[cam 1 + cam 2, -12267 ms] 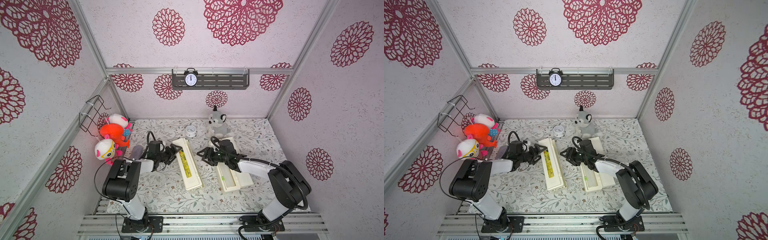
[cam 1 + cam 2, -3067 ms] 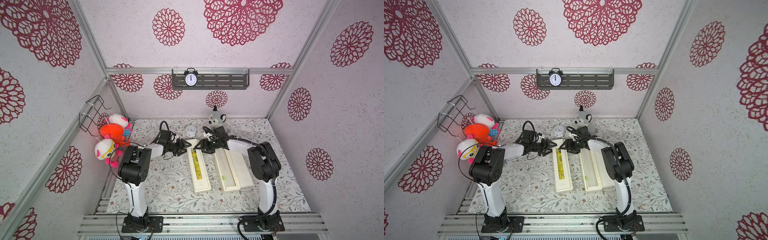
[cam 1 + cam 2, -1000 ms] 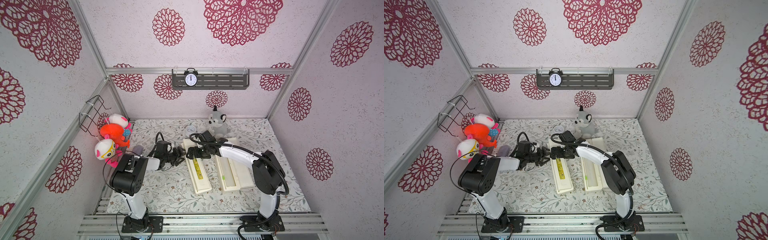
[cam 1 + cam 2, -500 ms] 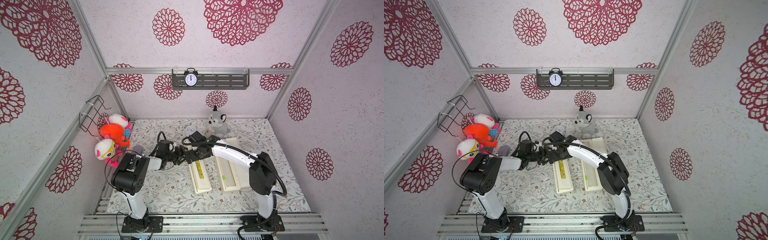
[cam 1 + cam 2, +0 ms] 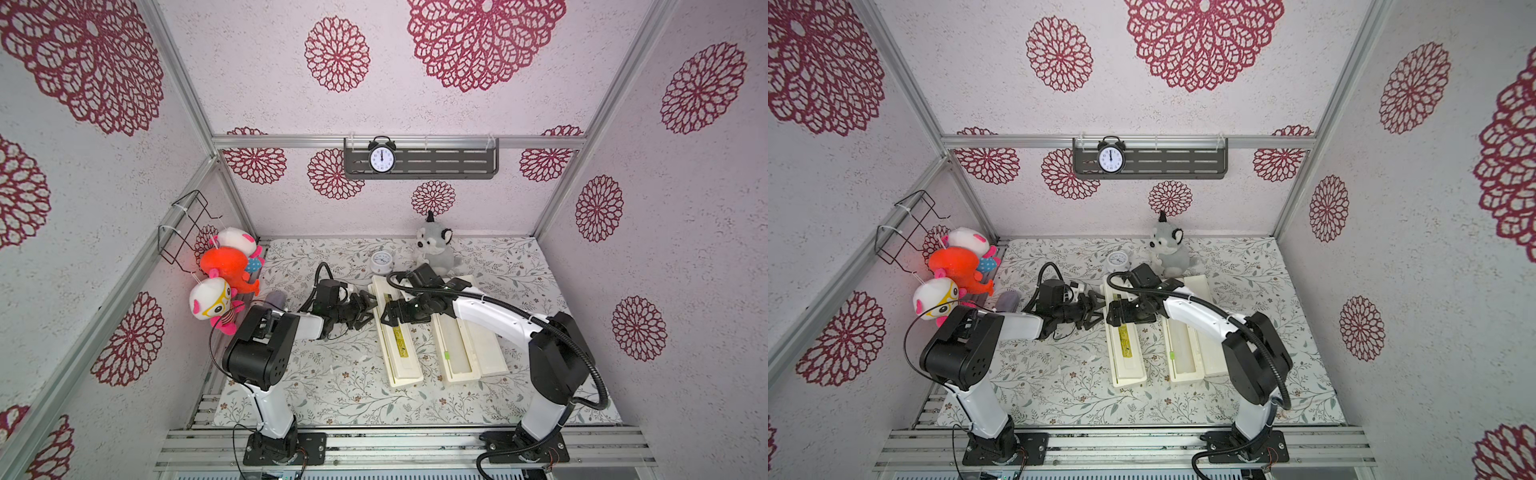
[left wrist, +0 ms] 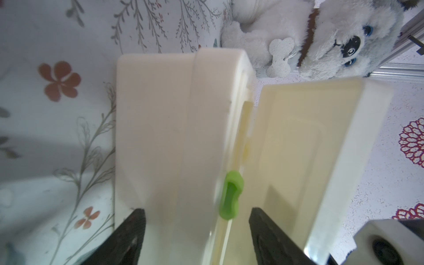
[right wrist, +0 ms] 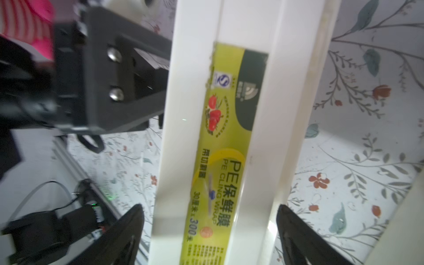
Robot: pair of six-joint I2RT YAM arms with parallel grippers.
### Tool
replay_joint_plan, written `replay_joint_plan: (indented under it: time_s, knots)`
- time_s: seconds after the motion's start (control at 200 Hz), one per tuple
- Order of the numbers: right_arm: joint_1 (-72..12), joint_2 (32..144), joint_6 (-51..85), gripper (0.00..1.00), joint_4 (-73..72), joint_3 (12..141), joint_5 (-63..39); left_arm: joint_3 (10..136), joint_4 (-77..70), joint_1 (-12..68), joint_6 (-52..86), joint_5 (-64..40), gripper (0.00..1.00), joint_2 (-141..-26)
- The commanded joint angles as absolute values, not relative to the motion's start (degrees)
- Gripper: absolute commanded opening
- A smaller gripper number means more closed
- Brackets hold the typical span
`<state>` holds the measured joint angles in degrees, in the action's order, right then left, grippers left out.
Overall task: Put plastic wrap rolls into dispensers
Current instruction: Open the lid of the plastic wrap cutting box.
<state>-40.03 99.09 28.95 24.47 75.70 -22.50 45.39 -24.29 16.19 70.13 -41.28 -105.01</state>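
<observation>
Though ungripped, dispenser point(image 7: 229, 128) w/in R pincer point(image 7: 209, 207).

Left dispenser point(image 5: 405, 365): cream-white; yellow-green label strip point(image 7: 224, 142) with red fruit picture, dark green corner.
Right dispenser point(image 5: 457, 353): cream-white; bright green slider point(image 5: 446, 355).
Table cloth point(image 5: 332, 386): white, grey-green leaf sprigs, small red flowers.
Walls point(image 5: 257, 104): pale, speckled, crimson lace medallions.
Far plush point(image 5: 436, 249): grey and white.
Left plush toys point(image 5: 224, 264): orange, white, pink.
Clock point(image 5: 382, 159): black rim, white face.
Shelf point(image 5: 449, 164): dark grey.
</observation>
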Motion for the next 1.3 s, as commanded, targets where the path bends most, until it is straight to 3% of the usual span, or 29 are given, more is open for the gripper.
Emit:
replay_joint_plan:
  time_s: [0.0,0.17,0.425,0.716,0.866,1.296]
  knots:
    - [-37.68,95.42,32.98,0.91,16.23,73.36,-31.37,47.77,-24.53,16.59,69.92,-42.70,0.76,-104.42]
    - [-38.85,96.72,27.96,0.99,24.13,76.78,-23.74,49.94,-23.14,17.56,69.15,-43.98,0.79,-103.28]
    - [-44.41,104.34,23.40,0.99,36.03,84.83,-7.89,52.38,-17.98,18.72,66.56,-43.43,0.80,-103.11]
    - [-44.60,105.09,22.68,0.80,41.13,85.69,-0.95,52.66,-17.50,18.81,66.46,-43.15,0.80,-103.79]
    - [-42.86,102.72,23.80,0.71,36.30,82.49,-8.11,52.34,-17.48,18.88,66.36,-42.96,0.80,-103.98]
    - [-33.06,95.08,36.89,0.71,6.68,66.36,-40.77,50.61,-18.38,18.68,66.74,-42.70,0.76,-105.02]
